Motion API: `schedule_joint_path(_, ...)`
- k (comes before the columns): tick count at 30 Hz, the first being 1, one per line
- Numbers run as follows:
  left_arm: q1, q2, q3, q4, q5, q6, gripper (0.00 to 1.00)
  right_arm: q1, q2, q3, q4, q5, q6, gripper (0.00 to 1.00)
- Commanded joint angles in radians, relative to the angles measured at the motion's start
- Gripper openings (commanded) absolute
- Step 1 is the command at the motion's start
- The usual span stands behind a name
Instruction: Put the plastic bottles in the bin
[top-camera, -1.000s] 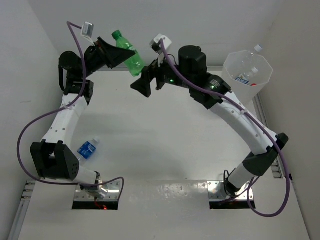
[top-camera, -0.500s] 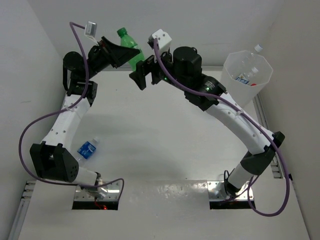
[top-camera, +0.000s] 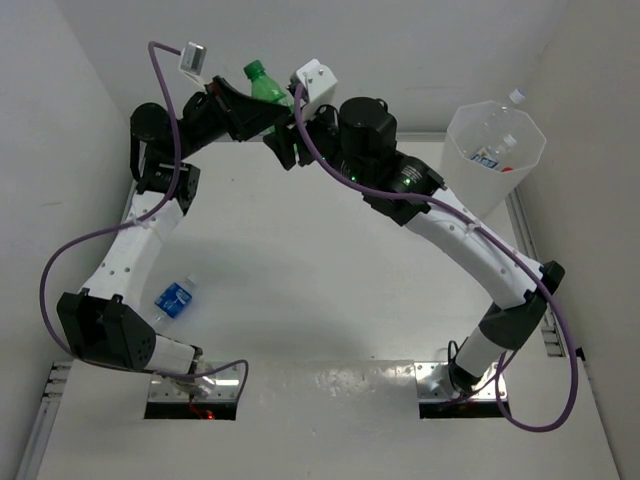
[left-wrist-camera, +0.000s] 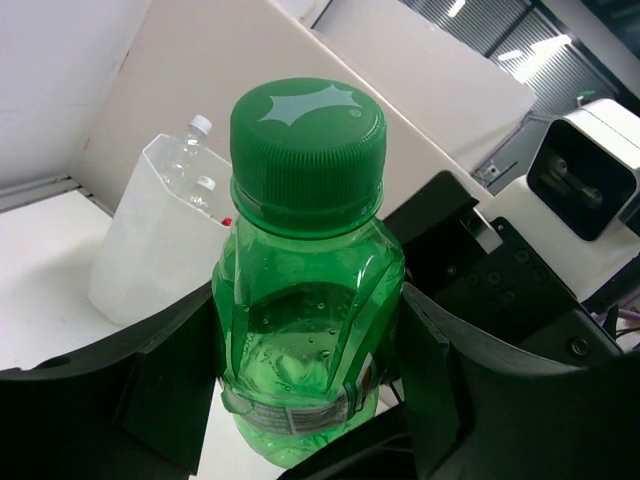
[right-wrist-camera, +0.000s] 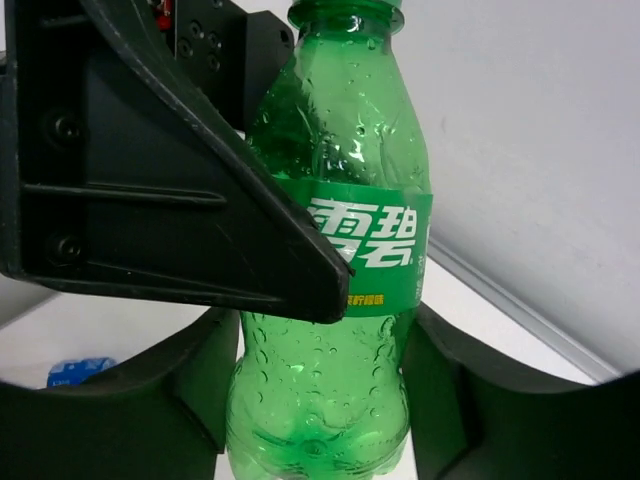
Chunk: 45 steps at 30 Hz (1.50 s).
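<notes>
The white worktop (top-camera: 300, 280) is carrying two arms that are reaching toward its far edge. The left arm (top-camera: 130, 240) is bending up along the left side. The right arm (top-camera: 470, 250) is arching across from the right. The two are meeting near the back wall, left of centre.

The bin (top-camera: 480, 195) is standing upright at the far right corner, well apart from both hands. From the left wrist it is showing as a pale tapering tub (left-wrist-camera: 150, 260) in the background. A few clear bottles (top-camera: 495, 155) are lying inside it, one white cap poking above the rim.

The green bottle (top-camera: 265, 85) is hanging in the air between the two hands, clear of the worktop, with its cap pointing toward the back wall. The left hand (top-camera: 250, 115) is clamping it around the upper body (left-wrist-camera: 305, 330), a finger pressing on each side below the cap. The right hand (top-camera: 283, 148) is closing on the lower body (right-wrist-camera: 335, 380) beneath the label, with both pads lying against the plastic.

A blue-labelled bottle (top-camera: 177, 297) is lying on its side on the worktop, near the left arm's lower link.
</notes>
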Motion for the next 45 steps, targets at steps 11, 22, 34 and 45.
schedule_joint_path(11,0.382,0.216,0.5,-0.438,0.136,0.313,1.0,-0.167,-0.214,-0.179,-0.059,0.018,-0.055,0.1)
schedule_joint_path(22,0.399,0.214,0.513,-1.405,-0.54,1.529,1.0,-0.992,-0.187,-0.061,-0.218,-0.137,0.002,0.05)
schedule_joint_path(34,0.428,0.243,0.419,-1.83,-0.551,1.922,1.0,-1.106,0.091,0.12,-0.475,-0.274,-0.014,0.07)
schedule_joint_path(45,0.419,0.103,0.062,-1.83,-0.766,2.045,1.0,-1.057,0.04,0.005,-0.476,-0.157,-0.027,0.89)
